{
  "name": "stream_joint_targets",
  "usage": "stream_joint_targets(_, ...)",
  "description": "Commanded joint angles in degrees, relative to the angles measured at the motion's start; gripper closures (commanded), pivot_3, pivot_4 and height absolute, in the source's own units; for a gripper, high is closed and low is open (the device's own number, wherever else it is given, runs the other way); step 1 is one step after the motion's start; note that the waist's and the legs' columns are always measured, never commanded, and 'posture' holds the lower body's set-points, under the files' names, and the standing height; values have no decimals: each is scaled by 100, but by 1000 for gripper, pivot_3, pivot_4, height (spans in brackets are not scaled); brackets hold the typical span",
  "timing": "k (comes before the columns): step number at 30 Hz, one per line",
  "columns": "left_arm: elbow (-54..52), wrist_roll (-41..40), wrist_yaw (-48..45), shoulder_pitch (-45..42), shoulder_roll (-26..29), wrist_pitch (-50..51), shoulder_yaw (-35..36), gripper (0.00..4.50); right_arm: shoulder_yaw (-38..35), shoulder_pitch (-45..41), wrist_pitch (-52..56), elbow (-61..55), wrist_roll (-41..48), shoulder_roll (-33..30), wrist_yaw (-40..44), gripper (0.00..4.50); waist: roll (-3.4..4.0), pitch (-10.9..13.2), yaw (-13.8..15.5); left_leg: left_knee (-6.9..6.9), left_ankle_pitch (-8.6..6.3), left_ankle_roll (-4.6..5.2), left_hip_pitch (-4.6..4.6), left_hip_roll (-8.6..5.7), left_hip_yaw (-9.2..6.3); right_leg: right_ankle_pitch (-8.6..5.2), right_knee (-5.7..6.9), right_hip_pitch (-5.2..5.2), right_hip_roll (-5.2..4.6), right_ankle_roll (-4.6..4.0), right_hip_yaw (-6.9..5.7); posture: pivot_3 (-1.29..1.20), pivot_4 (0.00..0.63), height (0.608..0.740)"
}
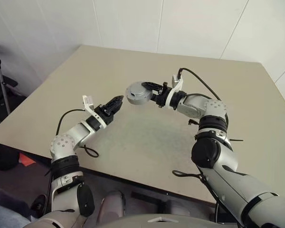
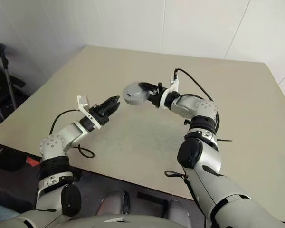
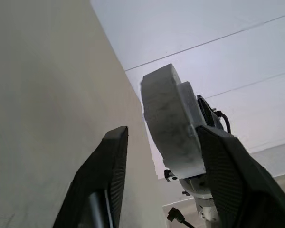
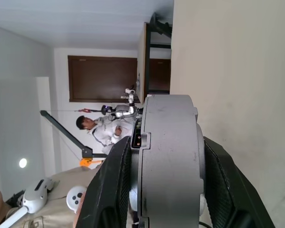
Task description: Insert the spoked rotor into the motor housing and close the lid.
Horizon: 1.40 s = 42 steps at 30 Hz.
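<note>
**Above the beige table, the motor held up in the right gripper**

Over the middle of the big beige table [image 1: 147, 133], both arms are raised. The table itself fills most of the room in front of the robot, with white panelled walls [image 1: 133, 23] behind its far edge.

The right arm reaches in from the right side, bent at the elbow, with a black cable [image 1: 199, 80] looping over the forearm. Its right gripper [image 1: 149, 92] points across towards the robot's left and is clamped on the motor housing [image 1: 138, 94], a short round grey metal body held in the air well clear of the tabletop. In the right wrist view the two black fingers [image 4: 116, 185] press against the flat faces of the round body [image 4: 168, 156], one on each side, so it sits edge-on between them. A seam runs around it where the lid [image 4: 141, 156] meets the housing; the two parts look closed together, and I cannot see inside.

The left arm comes up from the lower left. The left gripper [image 1: 115, 104] points at the housing and sits just beside it, not touching. Its fingers [image 3: 104, 175] stand apart with nothing between them, the grey body [image 3: 168, 118] hanging just beyond the tips.

Far off in the right wrist view, a person [image 4: 102, 130] sits in the background.
</note>
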Motion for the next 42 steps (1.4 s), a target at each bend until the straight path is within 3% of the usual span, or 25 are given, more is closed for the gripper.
stream_joint_targets(1, -9, -591, 113, -52, 61, 345, 69, 628, -15, -166, -34, -271, 358, -26, 53, 2460, 0, 0, -2, 0, 0, 0, 0, 0, 0, 0, 0, -1, 1, 1, 0, 0, 0, 740)
stream_joint_targets(2, 85, -761, 166, -68, 63, 463, 109, 365, -12, -169, -34, -276, 371, -24, 55, 2460, 0, 0, -3, 0, 1, -2, 0, 0, -1, 1, 0, -1, 1, 1, 0, 0, 0, 740)
stream_joint_targets(12, 1077, -1240, 290, -476, 44, 423, 202, 365, 28, -177, 204, -652, 689, 88, -123, 2460, 0, 0, -14, 0, 7, -11, 1, -11, -8, 14, -1, 4, 1, 23, 10, 0, 0, 740)
stream_joint_targets(33, 2693, -436, -657, -1691, -42, 8, -211, 365, 365, 184, 201, -1196, 918, 234, -234, 2460, 0, 0, -5, 6, 9, -13, 3, -22, -10, 24, -2, 11, -5, 38, 18, 0, 0, 740)
stream_joint_targets(41, 2770, -187, -904, -1717, -35, -49, -226, 365, 408, 167, 75, -1144, 888, 184, -229, 2460, 0, 0, -3, 6, 9, -13, 2, -22, -11, 24, -2, 11, -6, 37, 17, 0, 0, 740)
stream_joint_targets(42, 2760, -174, -917, -1705, -35, -44, -221, 539, 414, 163, 53, -1131, 879, 179, -227, 2460, 0, 0, -3, 6, 9, -13, 3, -22, -11, 25, -2, 12, -6, 37, 17, 0, 0, 740)
